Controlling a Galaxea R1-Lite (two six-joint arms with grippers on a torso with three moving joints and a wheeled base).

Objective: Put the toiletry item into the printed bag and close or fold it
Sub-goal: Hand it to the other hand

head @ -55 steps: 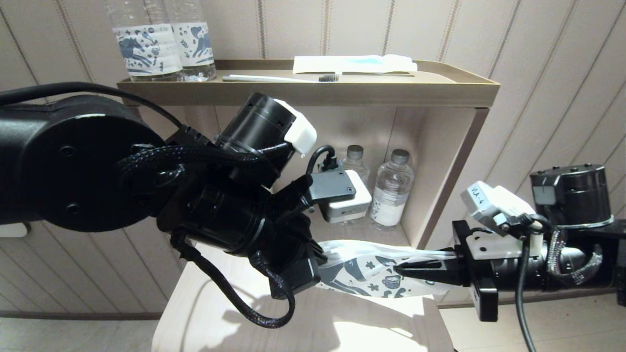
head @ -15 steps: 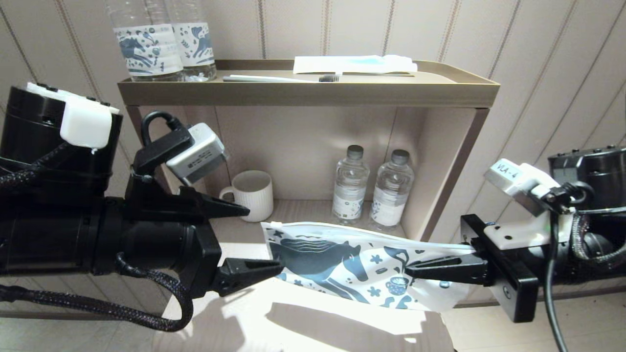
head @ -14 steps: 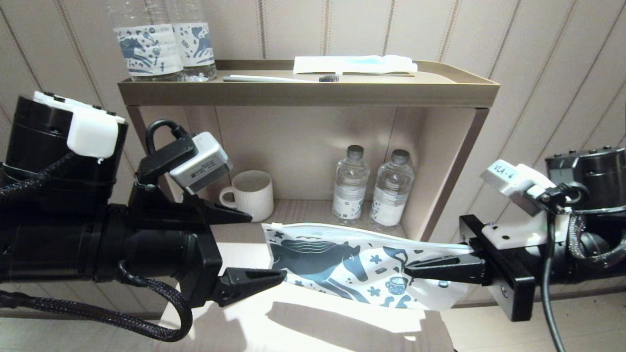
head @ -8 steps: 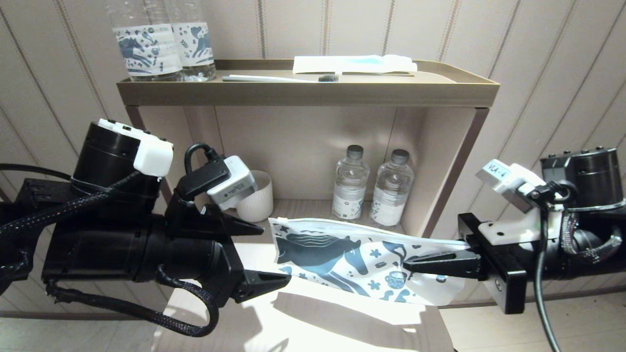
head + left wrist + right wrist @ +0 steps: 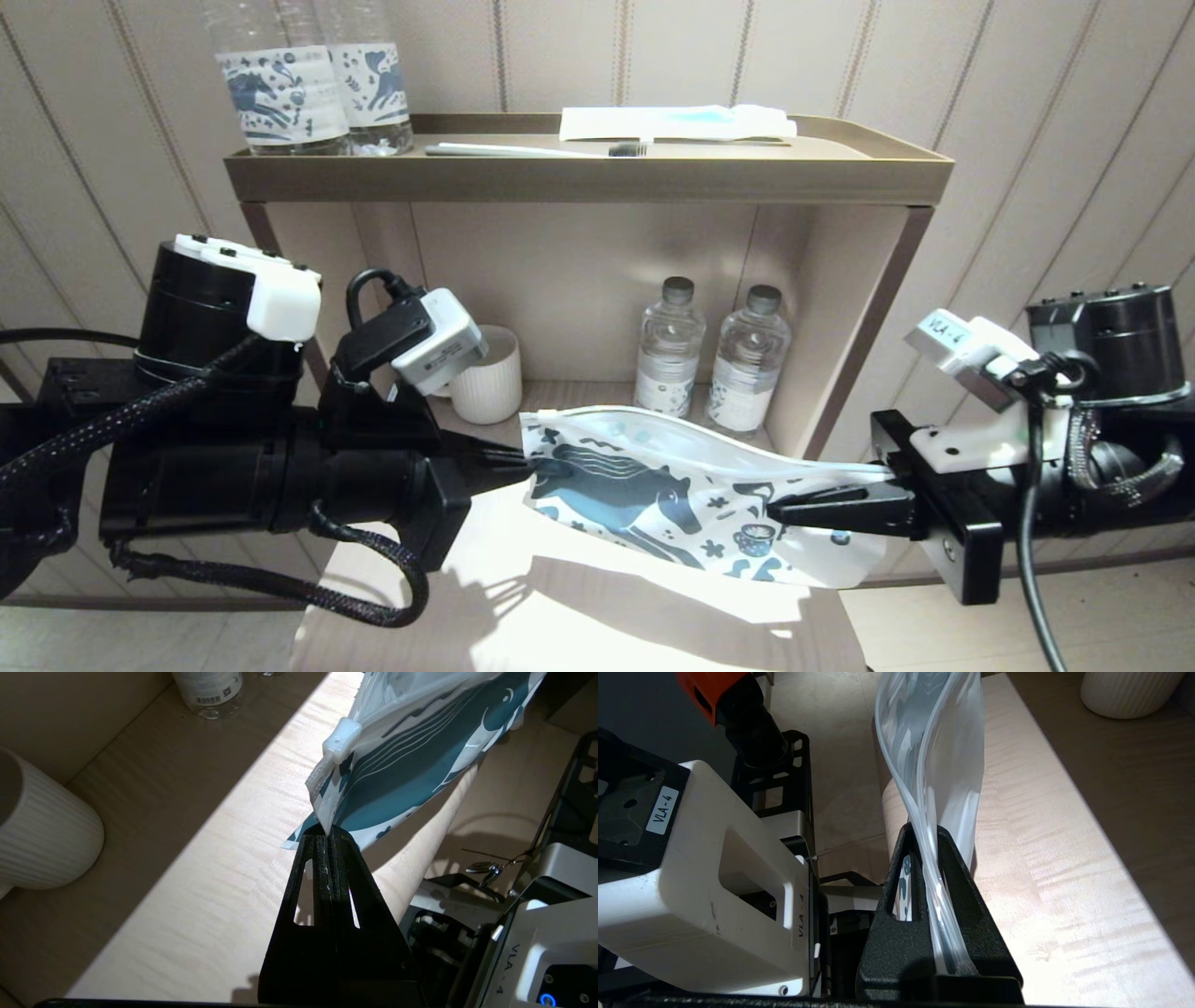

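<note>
Bag [image 5: 653, 485] held off the tabletop [image 5: 597, 616] between both grippers, in front of the shelf unit [image 5: 579, 177]. Thin glossy white plastic, oblong, printed with a blue-grey horse and small doodles (cup, flowers); its top edge bows up in an arc. A small translucent slider tab sits on the zip track [image 5: 341, 742] near the left end.

Left gripper [image 5: 509, 457]: black textured fingers pressed together, pinching the bag's left end edge-on; clear in the left wrist view [image 5: 327, 833]. Right gripper [image 5: 794, 511]: fingers clamped on the bag's right end, the zip rails running down between them [image 5: 931, 840].

Comb: cannot tell from these views whether it is inside the bag.

Tabletop pale wood grain, sunlit patch under the bag. Ribbed white mug [image 5: 485, 378] and two small clear bottles [image 5: 714, 359] with white labels in the open shelf. On top: two larger bottles with horse-print labels [image 5: 313, 89], toothbrush [image 5: 532, 149], flat white-and-blue packet [image 5: 677, 121].

Sticker on the right wrist housing reads "VLA-4" [image 5: 948, 331].
</note>
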